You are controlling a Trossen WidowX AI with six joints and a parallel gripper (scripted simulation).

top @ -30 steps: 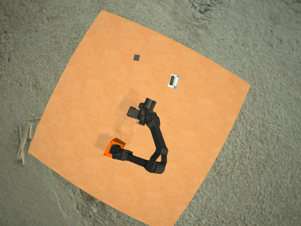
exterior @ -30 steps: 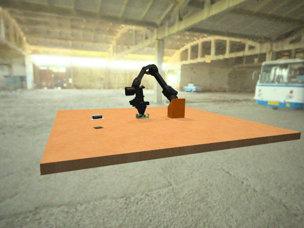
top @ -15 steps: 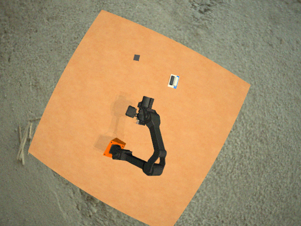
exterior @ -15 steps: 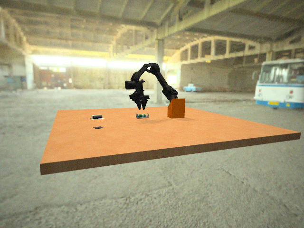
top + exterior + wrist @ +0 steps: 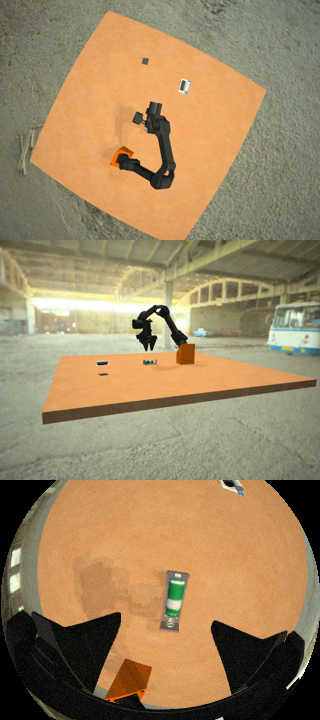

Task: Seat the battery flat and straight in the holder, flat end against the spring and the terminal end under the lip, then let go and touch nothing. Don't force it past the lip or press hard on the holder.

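The green and white battery (image 5: 148, 361) (image 5: 175, 590) lies lengthwise in the grey holder (image 5: 149, 364) (image 5: 185, 575). In the wrist view the spring coil shows at the holder's lower end, against or very near the battery's end there. The battery's other end is near the upper end wall; whether it sits under the lip or fully flat is too small to tell. My gripper (image 5: 149, 350) (image 5: 166, 619) is wide open and empty, above the holder and not touching it or the battery. In the top view the arm hides nearly all of the holder.
A white and blue tray (image 5: 180, 91) with a dark cylinder (image 5: 183, 85) (image 5: 102, 362) and a white one lies beyond the holder. A dark flat square (image 5: 145, 61) (image 5: 103, 374) lies on the table. An orange block (image 5: 187, 354) (image 5: 129, 679) stands at the arm's base.
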